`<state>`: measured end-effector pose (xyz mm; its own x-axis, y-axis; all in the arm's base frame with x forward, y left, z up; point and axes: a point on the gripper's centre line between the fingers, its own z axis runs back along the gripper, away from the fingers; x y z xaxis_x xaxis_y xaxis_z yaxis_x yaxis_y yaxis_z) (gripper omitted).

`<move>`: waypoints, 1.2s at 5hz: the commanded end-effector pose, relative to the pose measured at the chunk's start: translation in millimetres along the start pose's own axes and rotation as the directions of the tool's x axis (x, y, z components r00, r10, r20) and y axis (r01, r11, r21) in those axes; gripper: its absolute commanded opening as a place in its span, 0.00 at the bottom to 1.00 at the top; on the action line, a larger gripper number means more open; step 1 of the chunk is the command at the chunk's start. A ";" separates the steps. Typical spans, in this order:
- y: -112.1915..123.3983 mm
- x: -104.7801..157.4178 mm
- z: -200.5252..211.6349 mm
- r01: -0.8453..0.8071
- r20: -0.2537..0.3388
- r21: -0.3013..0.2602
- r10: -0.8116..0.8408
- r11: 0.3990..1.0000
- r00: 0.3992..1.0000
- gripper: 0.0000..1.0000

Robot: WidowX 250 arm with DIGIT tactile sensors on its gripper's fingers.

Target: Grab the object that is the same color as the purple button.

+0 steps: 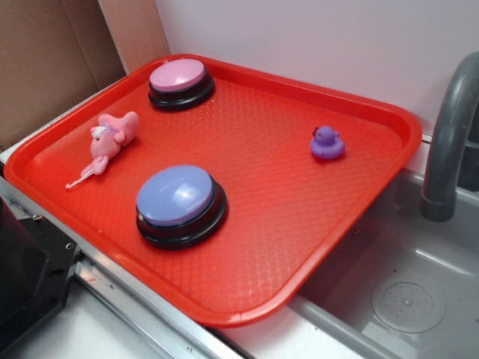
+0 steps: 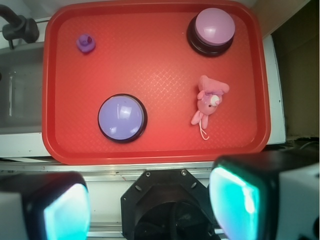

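my pincer (image 2: 150,200) sits nearest the lens, fingers spread, holding nothing. purple duck (image 2: 86,43) rests at 10 o'clock on the red tray (image 2: 150,156), well apart from the purple button (image 2: 121,117). approach not begun; next, reach over duck, descend.

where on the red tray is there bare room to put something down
The widest bare patch is the tray middle, between the purple button, the pink button and the purple duck. The near corner below the duck is also free. It is tightest on the side with the pink plush toy, which lies between the two buttons. The gripper hangs wide open off the tray.
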<state>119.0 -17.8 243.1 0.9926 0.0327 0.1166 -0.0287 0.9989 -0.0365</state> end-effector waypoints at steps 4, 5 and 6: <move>-95.4 130.5 -84.2 0.341 0.127 -0.016 -0.337 0.940 0.933 1.00; -105.9 161.9 -130.9 0.394 0.088 -0.023 -0.391 0.919 0.916 1.00; -107.0 176.4 -155.5 0.401 0.053 -0.019 -0.400 0.916 0.915 1.00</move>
<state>312.0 -117.8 99.3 0.9260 -0.3591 0.1165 0.3626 0.9319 -0.0090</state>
